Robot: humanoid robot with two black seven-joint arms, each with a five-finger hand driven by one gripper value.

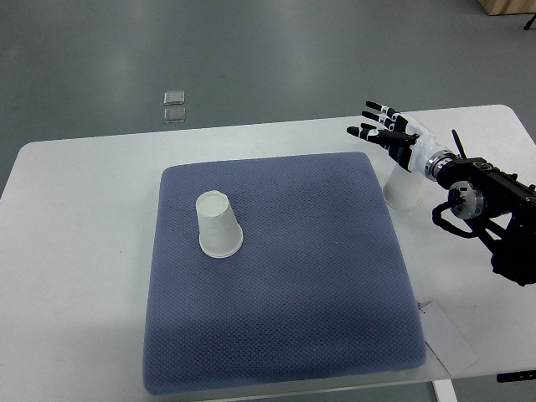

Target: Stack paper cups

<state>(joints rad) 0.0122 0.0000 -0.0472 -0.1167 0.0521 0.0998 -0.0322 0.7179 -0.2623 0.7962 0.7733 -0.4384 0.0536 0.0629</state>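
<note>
A white paper cup (219, 224) stands upside down on the blue mat (276, 276), left of its middle. A second white paper cup (402, 189) stands upside down on the white table just past the mat's right edge, partly hidden by my right wrist. My right hand (381, 127) comes in from the right edge and hovers above and slightly behind that second cup. Its fingers are spread and hold nothing. The left arm does not show.
The white table (75, 251) carries the mat. A white paper tag (448, 339) lies at the table's front right corner. Two small square plates (175, 105) sit on the grey floor beyond the table's far edge.
</note>
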